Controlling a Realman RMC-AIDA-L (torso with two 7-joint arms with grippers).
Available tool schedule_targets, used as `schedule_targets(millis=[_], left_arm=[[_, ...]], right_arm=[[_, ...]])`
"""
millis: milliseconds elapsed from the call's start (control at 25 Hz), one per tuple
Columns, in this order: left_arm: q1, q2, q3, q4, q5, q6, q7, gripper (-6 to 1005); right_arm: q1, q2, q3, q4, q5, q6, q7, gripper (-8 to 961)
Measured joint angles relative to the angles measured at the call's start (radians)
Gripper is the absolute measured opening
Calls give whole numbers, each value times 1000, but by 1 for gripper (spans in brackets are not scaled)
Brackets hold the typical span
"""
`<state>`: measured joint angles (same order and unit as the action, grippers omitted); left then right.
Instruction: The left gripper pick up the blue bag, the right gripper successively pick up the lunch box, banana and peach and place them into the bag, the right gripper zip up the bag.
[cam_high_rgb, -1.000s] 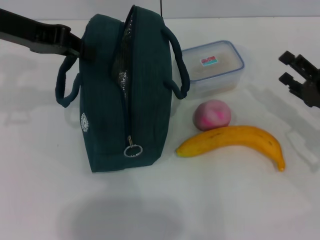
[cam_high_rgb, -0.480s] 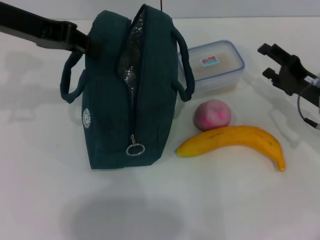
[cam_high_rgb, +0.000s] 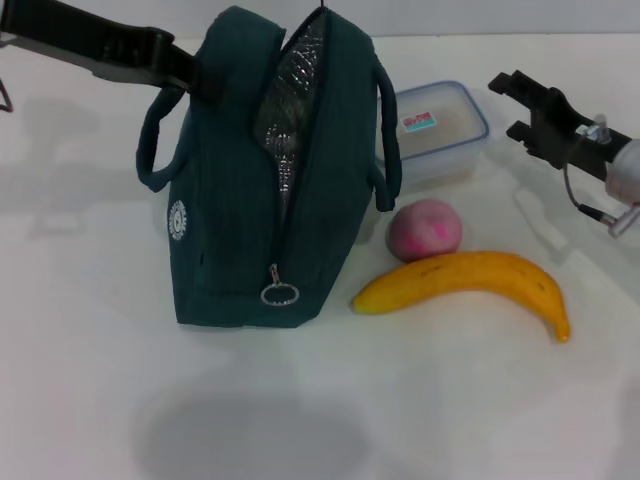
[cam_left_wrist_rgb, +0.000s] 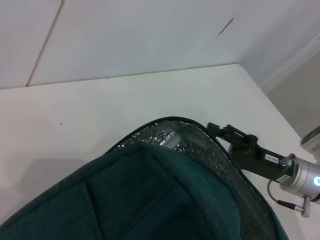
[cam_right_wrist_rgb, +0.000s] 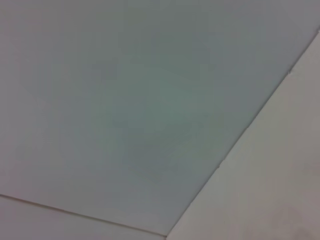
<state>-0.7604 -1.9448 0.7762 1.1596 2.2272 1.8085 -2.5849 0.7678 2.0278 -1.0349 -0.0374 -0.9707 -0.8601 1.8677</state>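
Observation:
The blue bag (cam_high_rgb: 250, 200) stands left of centre in the head view, its zip open and the silver lining (cam_high_rgb: 290, 110) showing. My left gripper (cam_high_rgb: 192, 78) reaches in from the left and is shut on the blue bag at its upper left side, by a loop handle (cam_high_rgb: 155, 140). The lunch box (cam_high_rgb: 440, 128) lies just behind and to the right of the bag. The peach (cam_high_rgb: 425, 229) sits in front of it, with the banana (cam_high_rgb: 470, 278) in front of the peach. My right gripper (cam_high_rgb: 508, 105) hovers open just right of the lunch box. The left wrist view shows the bag (cam_left_wrist_rgb: 150, 200) and, beyond it, the right gripper (cam_left_wrist_rgb: 220, 132).
The zipper's ring pull (cam_high_rgb: 280, 294) hangs low on the bag's near end. A white table (cam_high_rgb: 450, 400) carries everything. The right wrist view shows only pale wall surfaces.
The left arm and the bag have shifted right, and the bag's mouth gapes wider. The right gripper has moved left, closer to the lunch box.

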Motion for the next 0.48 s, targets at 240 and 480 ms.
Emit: schedule_targets(millis=[240, 480], left_arm=[[-1, 0, 0, 0, 0, -7, 0, 36], [-2, 5, -2, 0, 1, -12, 0, 37]], right_arm=[[60, 0, -1, 34, -5, 24, 1, 802], [82, 0, -2, 49, -6, 32, 1, 799]])
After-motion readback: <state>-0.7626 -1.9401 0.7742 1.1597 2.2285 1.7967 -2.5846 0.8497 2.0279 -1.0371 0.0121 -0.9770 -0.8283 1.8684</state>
